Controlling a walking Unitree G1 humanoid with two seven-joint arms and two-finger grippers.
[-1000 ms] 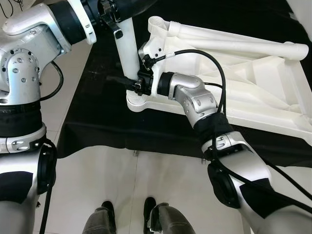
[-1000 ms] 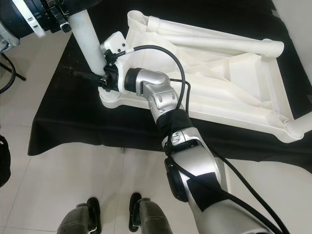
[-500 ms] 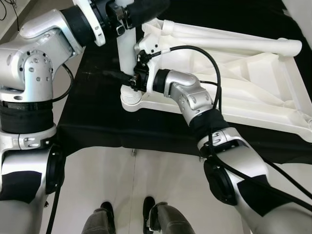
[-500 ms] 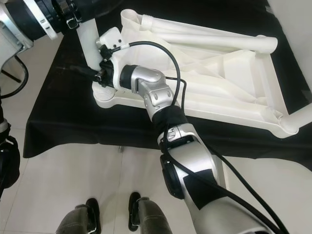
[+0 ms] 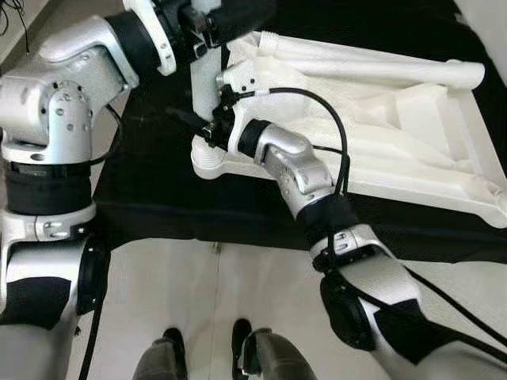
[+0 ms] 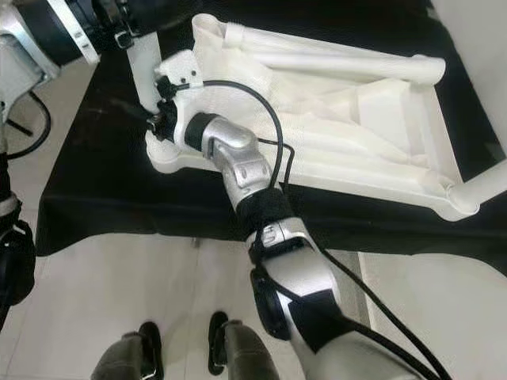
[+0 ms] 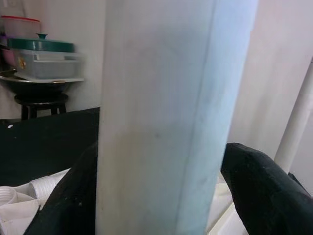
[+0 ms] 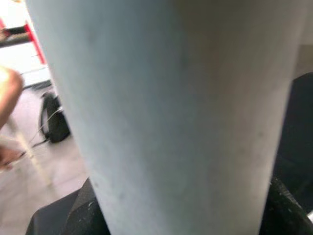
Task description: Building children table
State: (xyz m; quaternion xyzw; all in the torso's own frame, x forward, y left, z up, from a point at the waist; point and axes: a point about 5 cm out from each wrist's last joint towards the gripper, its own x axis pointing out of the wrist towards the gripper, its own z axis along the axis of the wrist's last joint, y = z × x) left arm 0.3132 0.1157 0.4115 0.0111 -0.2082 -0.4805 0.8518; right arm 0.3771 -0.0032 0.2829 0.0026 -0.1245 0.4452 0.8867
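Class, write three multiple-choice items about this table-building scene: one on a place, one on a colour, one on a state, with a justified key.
1. Where does the white leg stand?
A. In the tabletop's near-left corner socket
B. Flat on the floor
C. At the tabletop's far-right corner

2. What colour is the cloth under the upturned tabletop?
A. Red
B. Black
C. Yellow

3. How is the leg held?
A. Untouched
B. By one pincer
C. By both pincers

Key: 1 A, it rises from the ribbed socket. 2 B, dark cloth surrounds the white plastic. 3 C, the left pincer grips high, the right pincer low.
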